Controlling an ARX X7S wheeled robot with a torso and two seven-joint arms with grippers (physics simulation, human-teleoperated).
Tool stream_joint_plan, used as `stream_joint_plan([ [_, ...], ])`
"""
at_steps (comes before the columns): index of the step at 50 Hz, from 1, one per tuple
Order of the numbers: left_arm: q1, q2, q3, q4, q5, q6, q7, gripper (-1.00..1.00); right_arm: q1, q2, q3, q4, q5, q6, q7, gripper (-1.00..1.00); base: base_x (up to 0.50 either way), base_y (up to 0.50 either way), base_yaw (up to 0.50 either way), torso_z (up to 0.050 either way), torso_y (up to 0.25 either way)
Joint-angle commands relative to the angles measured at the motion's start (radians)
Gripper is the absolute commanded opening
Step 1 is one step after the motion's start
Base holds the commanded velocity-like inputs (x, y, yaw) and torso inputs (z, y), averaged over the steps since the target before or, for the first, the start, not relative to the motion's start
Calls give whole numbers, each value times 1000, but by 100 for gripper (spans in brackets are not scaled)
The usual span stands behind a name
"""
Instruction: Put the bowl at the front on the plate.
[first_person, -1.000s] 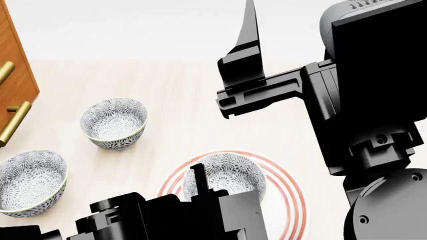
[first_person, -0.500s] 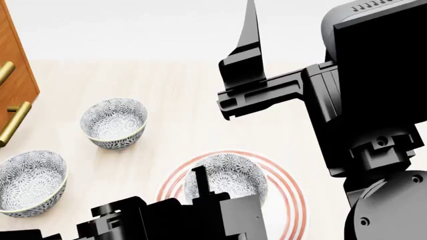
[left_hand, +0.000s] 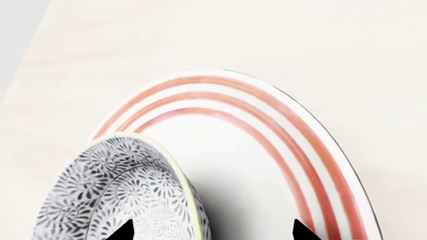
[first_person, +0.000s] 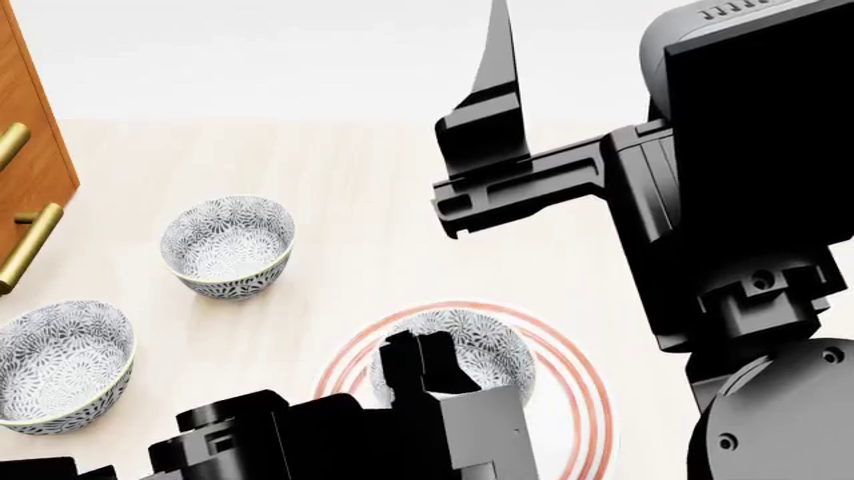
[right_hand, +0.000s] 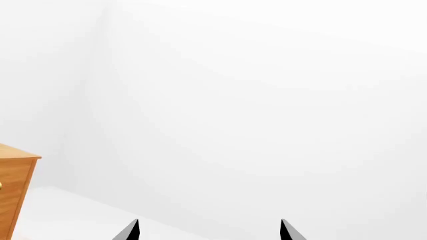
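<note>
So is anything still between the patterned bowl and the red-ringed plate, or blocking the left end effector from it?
Nothing visible does. The bowl already sits on the plate, and the left end effector is right at it, one fingertip inside the bowl and one outside its rim, open. The two other bowls stand apart on the table.

My left gripper (first_person: 424, 368) sits at the near edge of the table (first_person: 360, 200), low in the head view, with its fingers spread just over the bowl (first_person: 461, 350). That bowl rests on the plate (first_person: 587, 395), toward the plate's back side. Two more bowls stand apart on the table to my left: the near-left bowl (first_person: 60, 365) and the far-left bowl (first_person: 227, 245) behind it. The cabinet (first_person: 27, 170) stands at the far left. My right gripper (first_person: 487, 130) hangs raised above the table, behind the plate.
</note>
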Motion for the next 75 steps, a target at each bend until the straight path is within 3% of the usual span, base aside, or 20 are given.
stream_joint_plan([
  [1, -10, -18, -33, 39, -42, -16, 12, 100, 6, 2, 0, 0, 6, 1, 4, 100, 0, 0, 0, 0, 0],
  [49, -54, -111, -297, 58, -303, -19, 72, 100, 5, 10, -10, 9, 9, -18, 15, 100, 0, 0, 0, 0, 0],
  [75, -49, -100, -379, -26, -327, 33, -18, 100, -11, 26, 9, -17, 24, -22, 39, 100, 0, 0, 0, 0, 0],
])
